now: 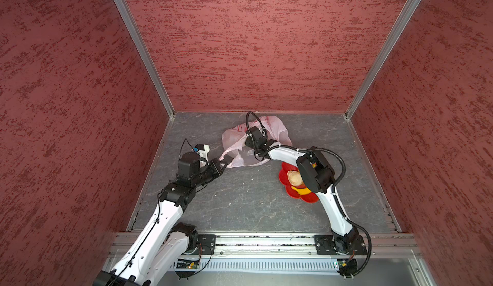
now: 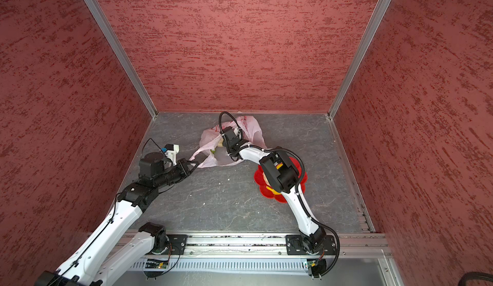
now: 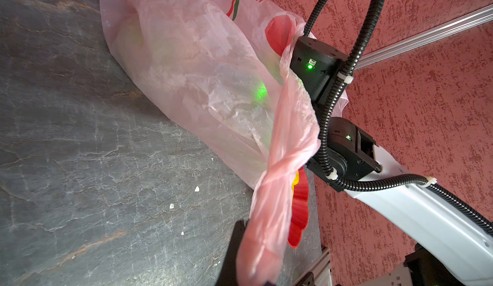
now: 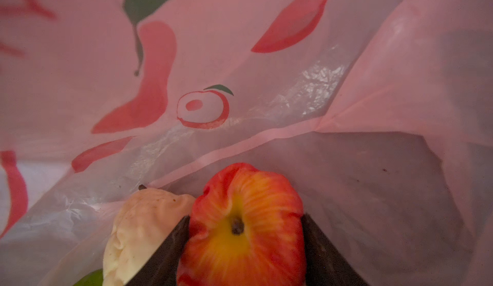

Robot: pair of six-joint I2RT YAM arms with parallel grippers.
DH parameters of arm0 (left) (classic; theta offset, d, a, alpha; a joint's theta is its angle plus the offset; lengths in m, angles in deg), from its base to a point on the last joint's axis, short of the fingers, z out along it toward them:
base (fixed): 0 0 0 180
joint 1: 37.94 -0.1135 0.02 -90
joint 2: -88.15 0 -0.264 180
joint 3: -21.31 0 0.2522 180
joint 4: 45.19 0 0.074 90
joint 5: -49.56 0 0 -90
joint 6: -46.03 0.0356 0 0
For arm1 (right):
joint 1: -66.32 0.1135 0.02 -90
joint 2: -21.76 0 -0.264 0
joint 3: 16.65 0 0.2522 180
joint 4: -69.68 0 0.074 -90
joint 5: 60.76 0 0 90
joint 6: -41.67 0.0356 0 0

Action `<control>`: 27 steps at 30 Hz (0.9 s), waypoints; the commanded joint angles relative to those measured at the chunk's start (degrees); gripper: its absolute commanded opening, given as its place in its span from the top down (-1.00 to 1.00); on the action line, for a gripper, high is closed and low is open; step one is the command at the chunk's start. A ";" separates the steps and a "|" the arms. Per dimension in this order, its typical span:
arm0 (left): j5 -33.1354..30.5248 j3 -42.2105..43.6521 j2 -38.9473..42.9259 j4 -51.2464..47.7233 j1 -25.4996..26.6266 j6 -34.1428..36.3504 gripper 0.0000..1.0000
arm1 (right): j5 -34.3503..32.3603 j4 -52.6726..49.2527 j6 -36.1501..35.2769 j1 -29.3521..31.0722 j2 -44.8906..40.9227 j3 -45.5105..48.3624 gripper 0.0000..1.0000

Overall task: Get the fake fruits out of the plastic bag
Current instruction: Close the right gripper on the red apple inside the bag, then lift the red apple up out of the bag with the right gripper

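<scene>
Three fake fruits (image 1: 293, 178) sit on the red flower-shaped dish (image 1: 306, 198); three remain bagged. Right gripper (image 4: 244, 218) clamps a red-orange plastic apple (image 4: 240, 247); left gripper (image 1: 223, 163) pinches the pink plastic bag (image 1: 280, 132).

There is one plastic bag (image 1: 277, 130) and one red dish (image 1: 304, 198). Six fruits show: two pale beige lumpy balls (image 1: 293, 178) (image 4: 138, 226), one yellow banana (image 1: 301, 190), another yellow fruit, one red-orange round fruit (image 4: 245, 228) and one green fruit (image 4: 90, 278).

The left arm (image 1: 165, 218) and right arm (image 1: 336, 212) have white shells and black joints. A ribbed black hose (image 1: 343, 167), bound with white zip ties (image 3: 346, 79), runs along the right arm.
</scene>
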 commanded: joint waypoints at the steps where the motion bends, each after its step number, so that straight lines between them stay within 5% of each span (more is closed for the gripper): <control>1: 0.20 0.30 0.00 1.48 -0.35 0.93 1.00 | 1.49 5.18 -0.17 -0.78 -2.85 3.99 0.16; 17: -1.63 2.24 3.42 -1.10 -0.25 0.49 1.00 | 4.04 14.19 -3.27 -0.79 -11.75 14.52 0.48; 27: -2.61 2.92 2.91 0.62 0.17 -0.04 1.00 | 11.90 16.18 -5.39 -0.62 -17.24 19.97 0.53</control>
